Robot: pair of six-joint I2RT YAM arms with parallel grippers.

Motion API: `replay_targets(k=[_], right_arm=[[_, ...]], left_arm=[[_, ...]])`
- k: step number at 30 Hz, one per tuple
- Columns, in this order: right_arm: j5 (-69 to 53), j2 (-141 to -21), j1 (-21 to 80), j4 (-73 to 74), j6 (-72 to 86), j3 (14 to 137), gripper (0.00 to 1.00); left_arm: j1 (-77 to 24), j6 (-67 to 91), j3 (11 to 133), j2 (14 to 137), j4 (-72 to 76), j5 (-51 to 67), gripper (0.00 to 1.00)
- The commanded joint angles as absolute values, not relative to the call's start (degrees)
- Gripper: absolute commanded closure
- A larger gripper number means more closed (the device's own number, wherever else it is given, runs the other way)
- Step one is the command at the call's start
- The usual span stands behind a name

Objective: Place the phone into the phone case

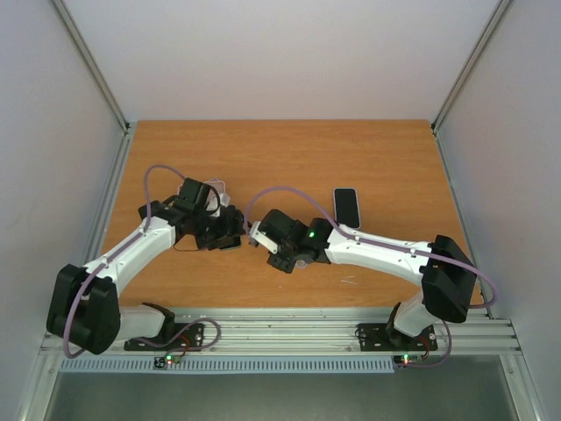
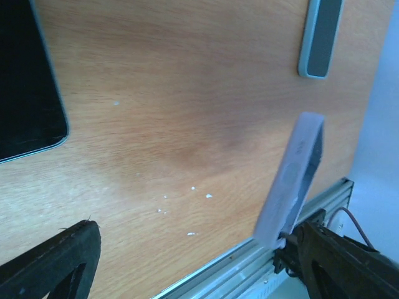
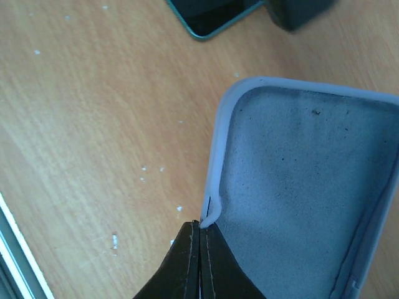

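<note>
A black phone with a teal rim lies flat on the wooden table, mostly hidden under the left arm from above; its corner shows in the right wrist view. The pale blue-grey phone case has a grey lining. My right gripper is shut on its rim and holds it tilted above the table. It appears edge-on in the left wrist view and is small from above. My left gripper is open and empty, well above the table next to the phone.
A second flat slab with a dark face and pale rim lies right of centre on the table, also in the left wrist view. The aluminium rail runs along the near edge. Small white specks dot the wood.
</note>
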State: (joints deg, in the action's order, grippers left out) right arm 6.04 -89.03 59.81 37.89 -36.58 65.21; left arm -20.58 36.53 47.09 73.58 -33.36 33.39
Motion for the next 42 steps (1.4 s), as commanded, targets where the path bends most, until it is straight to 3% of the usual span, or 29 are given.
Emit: replay_targets(k=[1, 12, 23, 27, 30, 34, 37, 42], right_arm=[[7.84, -90.1, 62.81, 36.8, -39.02, 67.58, 0.99], [7.51, -90.03, 66.25, 35.29, -40.81, 68.63, 0.99], [9.44, -88.49, 66.36, 32.32, -39.65, 66.53, 0.97], [10.61, -86.11, 65.78, 29.91, -37.15, 65.09, 0.79], [11.23, -82.49, 63.89, 27.99, -33.04, 63.88, 0.57], [9.19, -77.33, 59.58, 27.39, -24.86, 62.57, 0.41], [8.4, -74.41, 56.59, 28.21, -17.39, 61.89, 0.31], [11.24, -71.54, 53.82, 30.05, -4.04, 60.11, 0.25]], left_arm=[[-20.37, 35.33, 48.04, 75.0, -29.48, 40.64, 0.15], [-22.27, 34.99, 47.6, 77.52, -26.34, 44.11, 0.43], [-22.5, 34.59, 47.32, 76.36, -25.57, 42.89, 0.99], [-22.5, 35.72, 46.38, 73.13, -24.46, 40.07, 1.0], [-22.5, 38.49, 44.83, 69.95, -22.3, 36.14, 1.0], [-22.5, 46.36, 40.14, 65.73, -14.44, 32.63, 0.99], [-23.25, 52.68, 36.97, 62.51, -9.63, 28.35, 0.99], [-26.46, 58.04, 34.95, 56.89, -8.71, 16.48, 1.0]])
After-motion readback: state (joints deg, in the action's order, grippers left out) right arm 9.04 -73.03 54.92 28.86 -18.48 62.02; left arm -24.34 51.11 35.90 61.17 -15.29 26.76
